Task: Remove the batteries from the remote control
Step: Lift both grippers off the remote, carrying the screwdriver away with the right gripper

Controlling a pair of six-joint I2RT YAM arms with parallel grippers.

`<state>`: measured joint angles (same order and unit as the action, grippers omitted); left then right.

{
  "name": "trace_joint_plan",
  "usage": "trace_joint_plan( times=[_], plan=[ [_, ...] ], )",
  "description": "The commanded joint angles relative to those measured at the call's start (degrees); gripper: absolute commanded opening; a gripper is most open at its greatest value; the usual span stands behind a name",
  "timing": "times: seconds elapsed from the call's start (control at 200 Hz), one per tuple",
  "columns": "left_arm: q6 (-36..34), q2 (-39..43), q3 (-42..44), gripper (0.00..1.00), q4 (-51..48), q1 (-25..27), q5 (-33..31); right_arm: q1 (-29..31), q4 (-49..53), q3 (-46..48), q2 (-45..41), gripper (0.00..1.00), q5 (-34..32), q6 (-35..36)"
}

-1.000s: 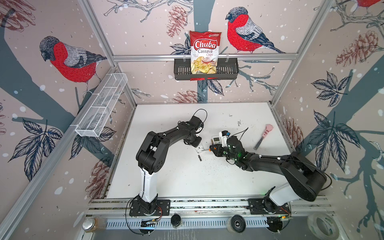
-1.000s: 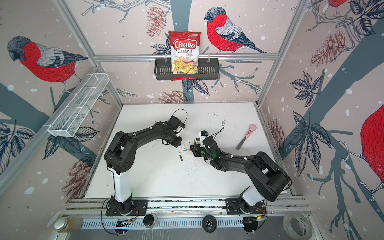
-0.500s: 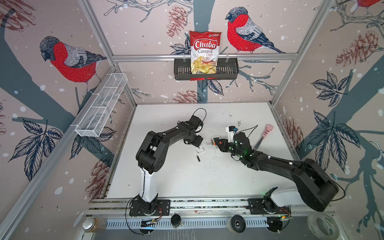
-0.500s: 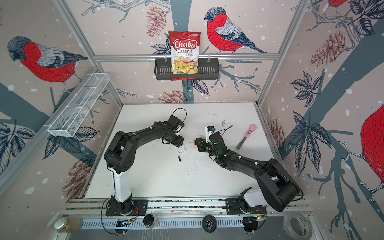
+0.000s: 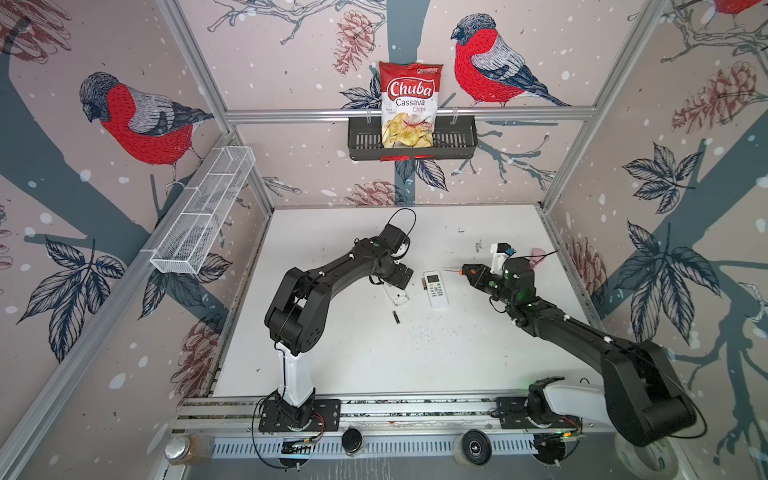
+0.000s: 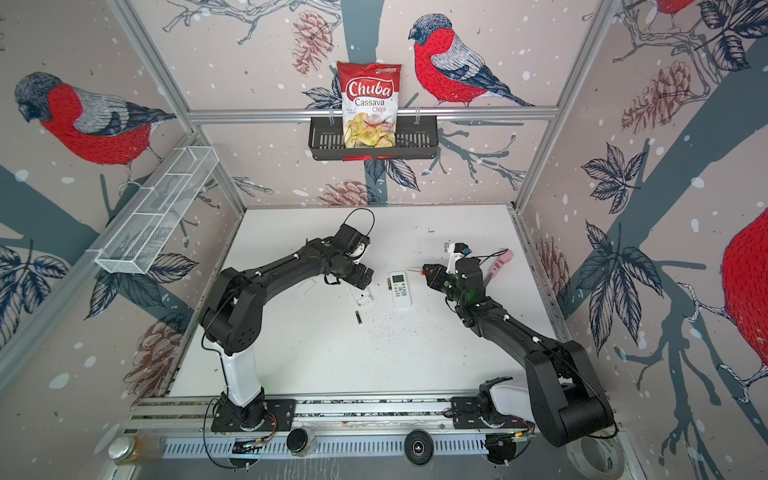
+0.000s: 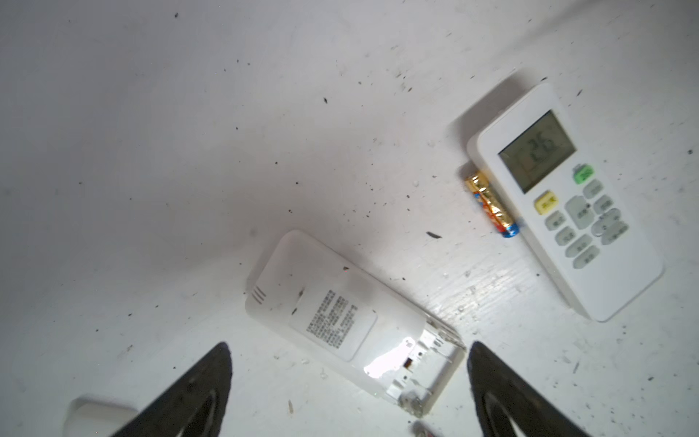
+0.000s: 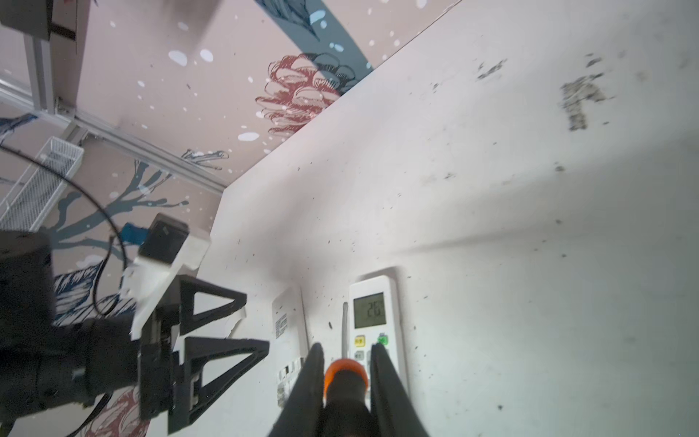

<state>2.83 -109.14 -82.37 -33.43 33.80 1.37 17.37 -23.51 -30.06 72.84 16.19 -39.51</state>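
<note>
A white remote control lies back up with its battery bay uncovered and no cell showing in it. My left gripper hangs open just over that end, fingers apart on either side. A second white remote lies face up beside it, its display lit. One gold battery rests against this remote's side. A black battery lies loose on the table nearer the front. My right gripper is shut on the orange-collared screwdriver, raised just right of the face-up remote.
A pink-handled tool lies at the back right of the white table. A small white piece lies by the left finger. A chips bag stands in the back wall's black basket, and a wire basket hangs on the left wall.
My left gripper has opened over the back-up remote. My right gripper has drawn away to the right with the screwdriver, uncovering the face-up remote.
</note>
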Motion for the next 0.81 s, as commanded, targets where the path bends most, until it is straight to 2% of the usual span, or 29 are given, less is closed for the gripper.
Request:
trace_joint_plan(
  times=[0.0,0.255,0.595,0.74,0.801],
  plan=[
    [0.9,0.2,-1.5,0.96,-0.4,0.9,-2.4,-3.4,-0.4,-0.3,1.4,0.00,4.1,-2.0],
    [2.9,-0.2,-2.3,0.96,1.8,3.2,-2.7,-8.1,-4.3,1.3,6.0,0.04,8.0,-3.7],
    [4.5,-2.2,-4.6,0.96,3.5,6.3,-3.2,-9.2,-13.2,1.2,17.0,0.09,14.4,-7.5],
    [4.7,-2.4,-4.5,0.96,4.1,6.7,-2.6,-9.1,-16.5,0.5,21.7,0.14,16.9,-8.6],
    [4.7,-2.4,-4.1,0.96,4.5,6.7,-2.4,-9.1,-17.5,0.8,22.6,0.19,16.9,-8.7]
  ],
)
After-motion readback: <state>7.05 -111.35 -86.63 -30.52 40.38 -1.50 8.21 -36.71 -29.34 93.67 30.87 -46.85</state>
